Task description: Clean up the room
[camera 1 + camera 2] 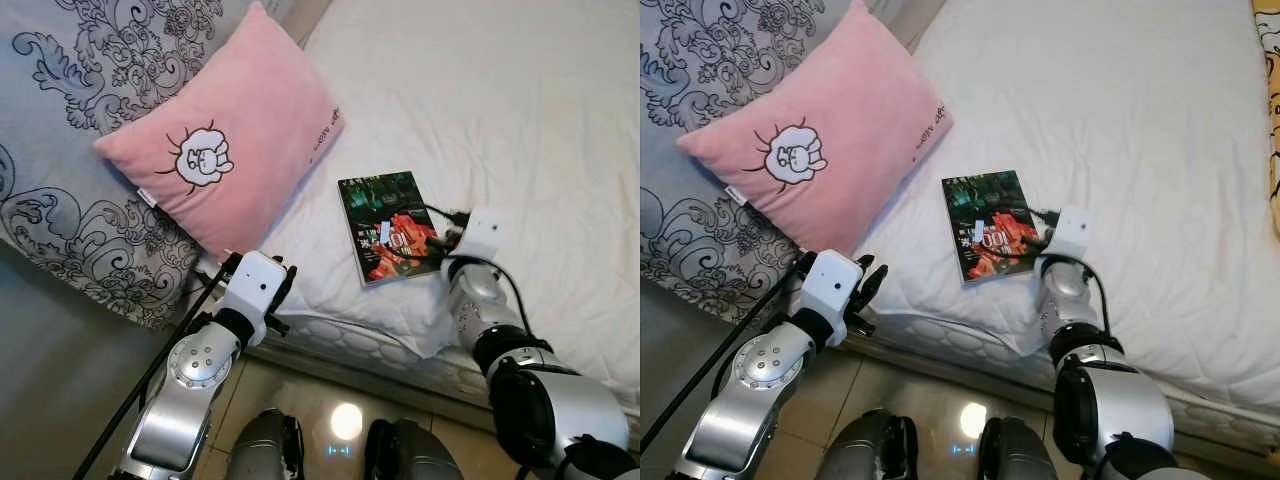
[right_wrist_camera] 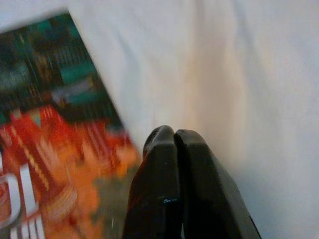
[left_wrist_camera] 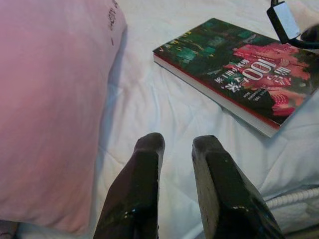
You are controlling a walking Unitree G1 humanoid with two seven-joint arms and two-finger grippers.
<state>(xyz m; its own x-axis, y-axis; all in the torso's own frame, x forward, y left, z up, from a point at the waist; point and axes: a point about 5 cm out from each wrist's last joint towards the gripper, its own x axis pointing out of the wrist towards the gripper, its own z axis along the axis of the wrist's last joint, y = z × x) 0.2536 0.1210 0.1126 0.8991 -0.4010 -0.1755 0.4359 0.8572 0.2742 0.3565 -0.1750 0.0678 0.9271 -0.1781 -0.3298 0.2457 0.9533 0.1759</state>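
A book [image 1: 388, 225] with a dark green and red cover lies flat on the white bed [image 1: 520, 110], near its front edge. My right gripper [image 2: 173, 133] is shut, holding nothing, and its tips rest over the book's right edge. A pink pillow [image 1: 225, 150] with a small cartoon drawing lies to the left of the book, partly on a patterned grey blanket [image 1: 60, 130]. My left gripper [image 3: 178, 142] hovers low by the pillow's front corner at the mattress edge. Its fingers stand slightly apart with nothing between them.
The mattress edge runs across in front of me, with tiled floor [image 1: 345, 400] below it. A thin black rod or cable [image 1: 140, 385] slants past my left arm. Something yellow [image 1: 1270, 110] shows at the bed's far right.
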